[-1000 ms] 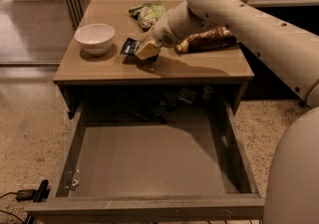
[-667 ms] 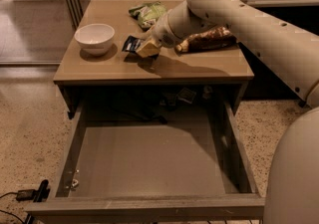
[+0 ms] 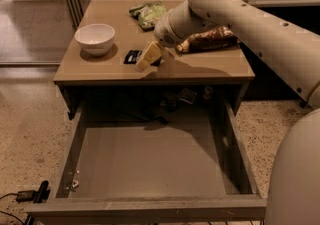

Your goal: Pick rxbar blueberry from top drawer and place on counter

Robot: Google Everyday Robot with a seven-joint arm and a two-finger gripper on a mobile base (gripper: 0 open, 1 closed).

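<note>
Lying flat on the counter (image 3: pixel 200 69), the rxbar blueberry (image 3: pixel 131 57) shows as a small dark-blue wrapper near the front edge, just right of the white bowl (image 3: pixel 95 38). Its right end meets the tan tip of the gripper (image 3: pixel 150 55), which reaches down at a slant from the big cream arm and covers part of the wrapper. The gripper is wide open, not clamped on the bar.

A bar like this is probably light and thin, with a slick, crinkly foil skin over a firm, slightly yielding core. It should bear a moderate squeeze without harm but could slip from a loose one. The safest hold is likely across the narrow width near the middle, because the crimped ends are flimsy and would fold. Since it lies flush on the surface, getting under its edges would need a low, careful approach.

Farther back on the counter sit a green chip bag (image 3: pixel 148 13) and a brown snack bag (image 3: pixel 207 40), both well clear of the bar. Below, the top drawer (image 3: pixel 150 210) stands pulled out, and the bar is not in it.
</note>
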